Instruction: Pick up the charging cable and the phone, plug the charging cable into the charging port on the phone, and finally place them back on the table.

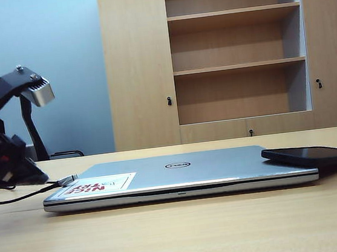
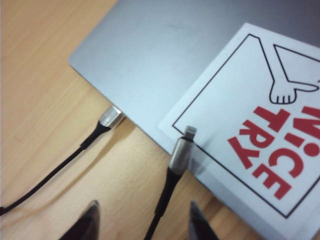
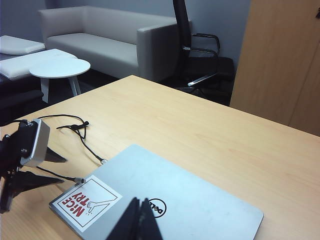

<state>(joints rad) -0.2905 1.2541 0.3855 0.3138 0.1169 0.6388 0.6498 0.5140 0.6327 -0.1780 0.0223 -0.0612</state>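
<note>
Nearest the left wrist camera, the left pincer (image 2: 142, 220) hangs with its dark fingertips (image 2: 90, 212) spread apart either side of the long black charging cable (image 2: 165, 197), gripping nothing. The cable's silvery plug tip lies on the corner of the closed silver Dell laptop (image 2: 150, 65), just over the edge of a white sticker with red lettering (image 2: 265, 130). A second black cord (image 2: 65, 162) with a metal plug touches the laptop's edge beside it — easy to seize by mistake. So the task has barely begun: cable not yet lifted, nothing plugged in.

Farther across the pale wood-grain surface (image 1: 181, 234), the thin glossy black phone (image 1: 315, 155) rests propped on the laptop's far corner. The right pincer (image 3: 137, 222) hovers above the lid, fingers pressed together, empty. Beyond stand a wooden shelf cabinet (image 1: 236, 51), a grey sofa (image 3: 110, 42) and a black chair (image 3: 200, 45).
</note>
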